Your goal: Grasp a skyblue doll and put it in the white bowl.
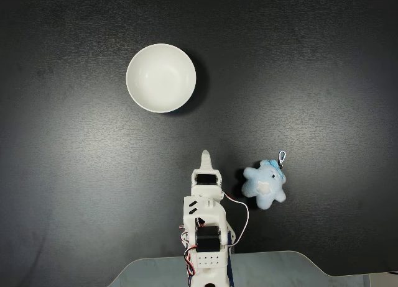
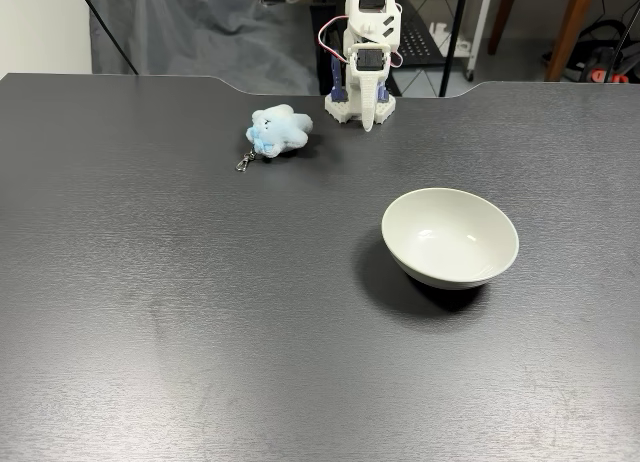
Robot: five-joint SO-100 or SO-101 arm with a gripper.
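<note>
A: Skyblue doll [image 1: 264,185] is noted lying on the dark table [image 1: 74,175], to the right of the folded arm [image 1: 205,218] in the view from above, and apart from it. In the frontal view the order runs doll [image 2: 279,130], arm, then bowl.

B: Is the white bowl [image 1: 161,77] occupied?

A: Nothing is seen in it. It is placed well apart from the doll, and the task is judged not yet started.

B: And the pincer?

A: The gripper [image 1: 205,155] is tucked at rest with its tip pointing toward the bowl side. Its fingers are partly open and nothing is held.

B: What is advised for the first step?

A: The fingers should be opened wide before descent, and the arm swung over the doll. The plush body should be straddled across its middle, not the keyring clasp [image 1: 282,156], since 1 lobe alone may slip out.
</note>
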